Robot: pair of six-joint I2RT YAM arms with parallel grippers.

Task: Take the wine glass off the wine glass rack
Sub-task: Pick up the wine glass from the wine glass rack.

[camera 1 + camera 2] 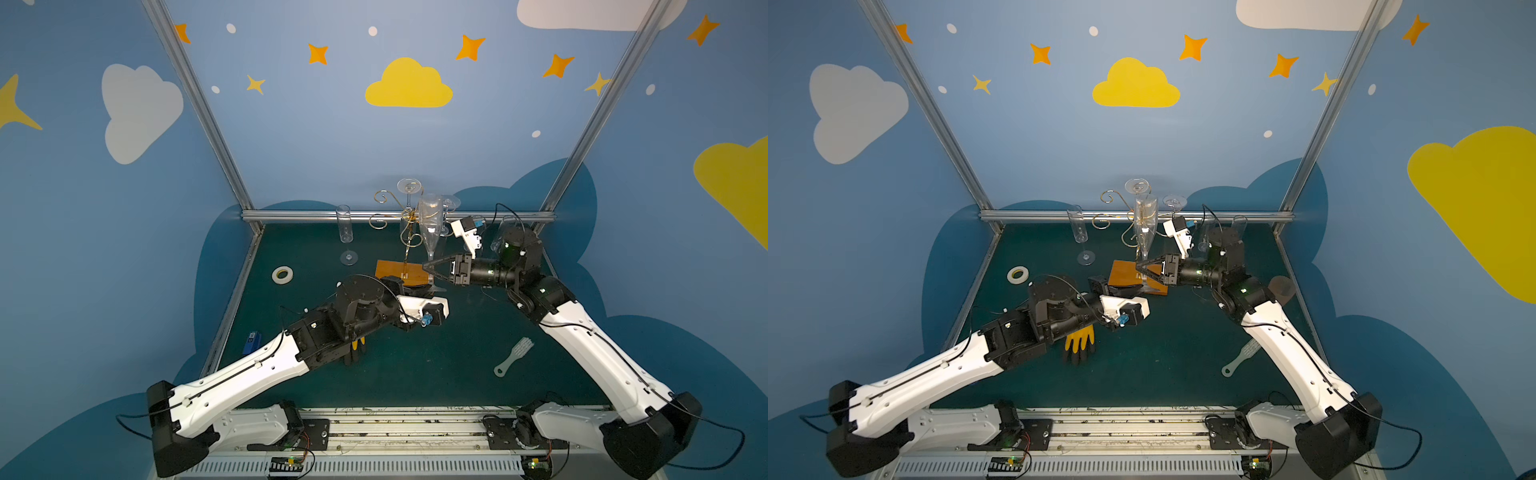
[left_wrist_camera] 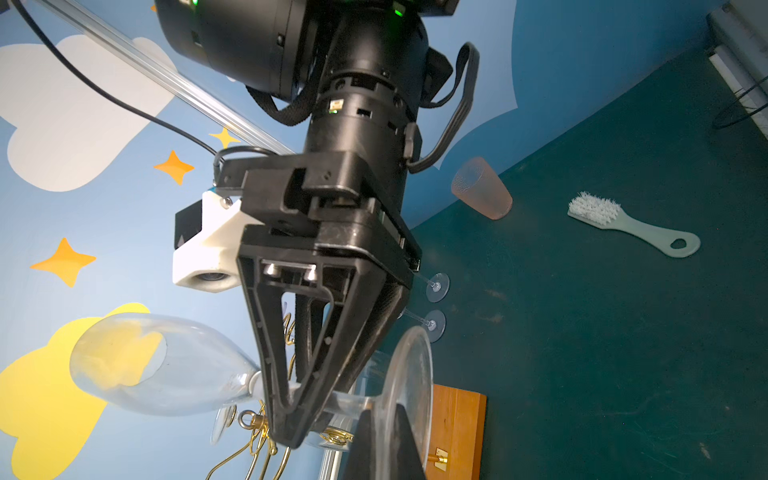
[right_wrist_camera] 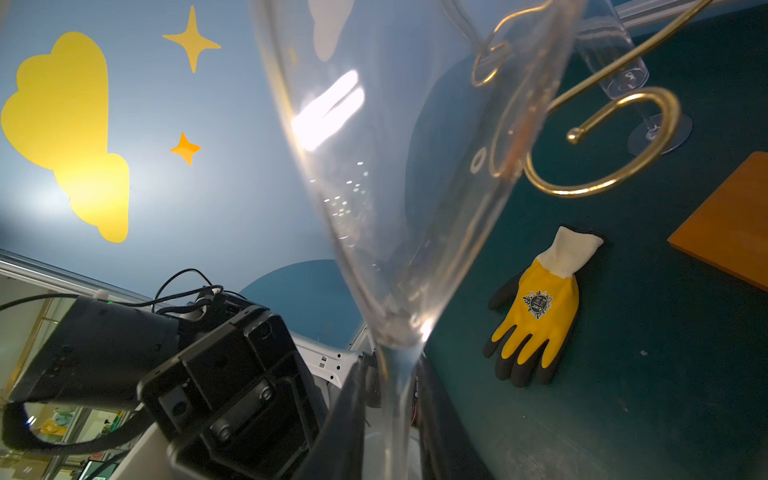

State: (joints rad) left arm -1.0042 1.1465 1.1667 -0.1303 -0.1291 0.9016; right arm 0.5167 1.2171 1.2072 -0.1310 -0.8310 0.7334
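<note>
The right gripper [image 1: 428, 266] is clamping the stem of the wine glass [image 1: 430, 218] high up, just below the bowl, with its jaws closed on it from the side. The glass is standing upright, bowl uppermost, just beside the near right corner of the orange base [image 1: 397, 272] of the wine glass rack [image 1: 408, 245], near the middle of the tabletop. It is not hanging from any gold arm. Whether the foot is touching the tabletop cannot be told. Gripping the thin stem rather than the wide bowl is giving the jaws something narrow enough to close on.

The left gripper [image 2: 380, 440] is closed on the rim of the glass's foot. Its tip appears to be lying at the near edge of the base.

Other hanging glasses [image 1: 409, 185] are sitting foot-up on the far arms, so only this glass appears to be freed.
</note>
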